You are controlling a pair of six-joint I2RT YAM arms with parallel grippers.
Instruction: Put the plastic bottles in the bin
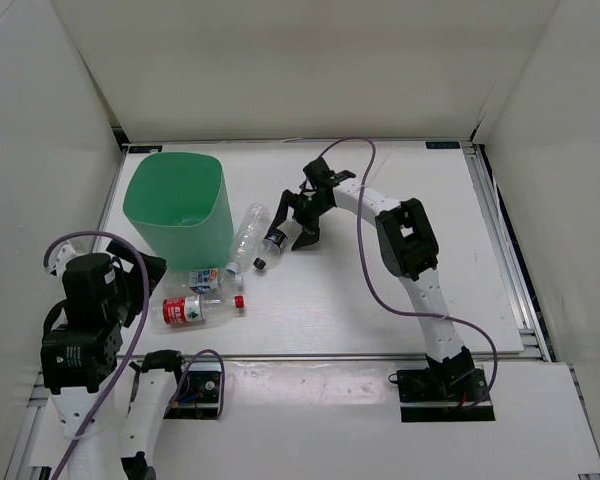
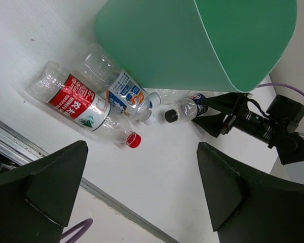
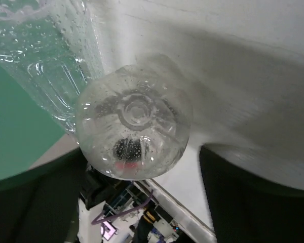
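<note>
- Left tool (image 2: 142, 152) closest to lens, hanging over near-left counter (image 1: 380, 300); fingers spread wide, holding nothing.
- Bin (image 1: 185, 240) upright at far left; all four bottles outside it, on the counter.
- Red-labelled bottle (image 1: 195, 310) lying on its side near bin's foot, red cap pointing right; white characters on label, too small to read with confidence.
- Blue-and-white-labelled bottle (image 1: 208, 279) just beside it, close against bin wall; print illegible.
- Unlabelled bottle (image 1: 246, 235) lying right of bin; no writing.
- Dark-labelled bottle (image 1: 272, 243) just beside that one, black cap toward near edge, base toward right tool (image 1: 294, 222); round red-white-blue mark on label, name not readable.
- Right tool released, fingers straddling bottle's base, not yet pinching.
- Judged step: grasp of dark-labelled bottle. Advance further along body so pads seat past rounded base, on label band. Close gently; thin wall likely to buckle or squirt out. Keep bin-side finger clear of unlabelled neighbour. Lift above rim before swinging left; let go over opening.
</note>
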